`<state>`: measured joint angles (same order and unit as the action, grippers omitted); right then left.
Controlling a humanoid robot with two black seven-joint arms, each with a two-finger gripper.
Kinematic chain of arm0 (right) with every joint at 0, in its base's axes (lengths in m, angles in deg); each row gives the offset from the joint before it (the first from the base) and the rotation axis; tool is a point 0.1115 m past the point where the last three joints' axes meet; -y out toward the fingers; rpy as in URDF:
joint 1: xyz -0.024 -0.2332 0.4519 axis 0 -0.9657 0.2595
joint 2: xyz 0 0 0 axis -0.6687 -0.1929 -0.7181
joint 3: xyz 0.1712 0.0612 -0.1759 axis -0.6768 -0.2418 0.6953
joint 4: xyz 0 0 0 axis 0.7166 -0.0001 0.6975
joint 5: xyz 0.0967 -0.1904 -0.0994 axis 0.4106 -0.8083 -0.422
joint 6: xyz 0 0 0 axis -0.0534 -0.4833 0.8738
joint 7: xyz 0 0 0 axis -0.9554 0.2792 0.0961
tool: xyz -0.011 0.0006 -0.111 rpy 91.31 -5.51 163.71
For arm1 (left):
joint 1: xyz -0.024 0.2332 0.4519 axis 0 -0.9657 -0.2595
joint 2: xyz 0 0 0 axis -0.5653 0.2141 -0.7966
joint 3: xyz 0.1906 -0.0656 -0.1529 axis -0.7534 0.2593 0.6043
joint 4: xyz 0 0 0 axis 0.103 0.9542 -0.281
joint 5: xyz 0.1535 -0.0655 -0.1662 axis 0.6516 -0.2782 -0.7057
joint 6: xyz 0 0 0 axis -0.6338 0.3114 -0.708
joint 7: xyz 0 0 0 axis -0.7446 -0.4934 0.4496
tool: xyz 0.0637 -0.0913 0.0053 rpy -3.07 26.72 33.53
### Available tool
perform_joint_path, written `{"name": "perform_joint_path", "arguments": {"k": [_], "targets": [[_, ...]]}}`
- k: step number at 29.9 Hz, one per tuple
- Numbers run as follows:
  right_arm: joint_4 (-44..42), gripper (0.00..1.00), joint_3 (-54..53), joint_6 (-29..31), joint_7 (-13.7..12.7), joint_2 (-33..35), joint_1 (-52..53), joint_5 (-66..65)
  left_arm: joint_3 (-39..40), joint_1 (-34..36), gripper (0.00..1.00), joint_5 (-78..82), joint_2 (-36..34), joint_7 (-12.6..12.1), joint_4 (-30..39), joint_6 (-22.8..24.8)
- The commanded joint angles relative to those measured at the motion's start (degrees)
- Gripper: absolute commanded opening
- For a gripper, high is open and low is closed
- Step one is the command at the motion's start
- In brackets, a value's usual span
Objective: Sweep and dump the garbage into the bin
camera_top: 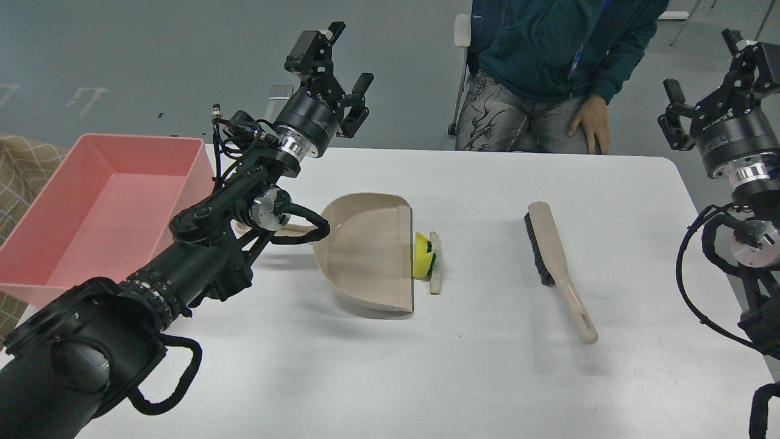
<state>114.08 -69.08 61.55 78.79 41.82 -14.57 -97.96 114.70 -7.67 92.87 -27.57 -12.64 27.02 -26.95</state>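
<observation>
Sponge (423, 256) and stick (435, 263) at the dustpan (372, 253) mouth, brush (551, 256) right, pink bin (91, 213) left, left gripper (347, 58) and right gripper (701, 73) both raised, spread, grasping nothing, above the counter (487, 366)

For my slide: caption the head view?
Both hands open above table; garbage beside dustpan, brush untouched, bin empty.

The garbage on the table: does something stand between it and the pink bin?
Yes. The beige dustpan lies directly left of the garbage, its open edge against the sponge piece. The bin is farther left, partly behind the raised left arm. Nothing else lies between them.
</observation>
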Motion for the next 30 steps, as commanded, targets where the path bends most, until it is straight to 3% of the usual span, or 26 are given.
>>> {"name": "perform_joint_path", "arguments": {"k": [1,10,17,30], "targets": [[0.08,0.99,-0.3,0.2,0.02,-0.23,-1.03,0.01,0.08,-0.62,0.98,0.09,0.11,0.0,-0.18,-0.07],[-0.28,0.99,0.32,0.11,-0.07,-0.14,-0.33,0.01,0.52,-1.06,0.98,0.0,-1.12,0.0,-0.27,0.55],[0.69,0.99,0.14,-0.32,-0.07,-1.37,-0.85,0.09,0.96,-1.42,0.98,-0.35,-1.56,0.0,-0.27,4.32],[-0.01,0.99,0.4,-0.59,-0.42,-1.37,-0.94,0.09,0.35,-0.54,0.98,-1.05,-1.12,0.0,-4.75,3.27]]}}
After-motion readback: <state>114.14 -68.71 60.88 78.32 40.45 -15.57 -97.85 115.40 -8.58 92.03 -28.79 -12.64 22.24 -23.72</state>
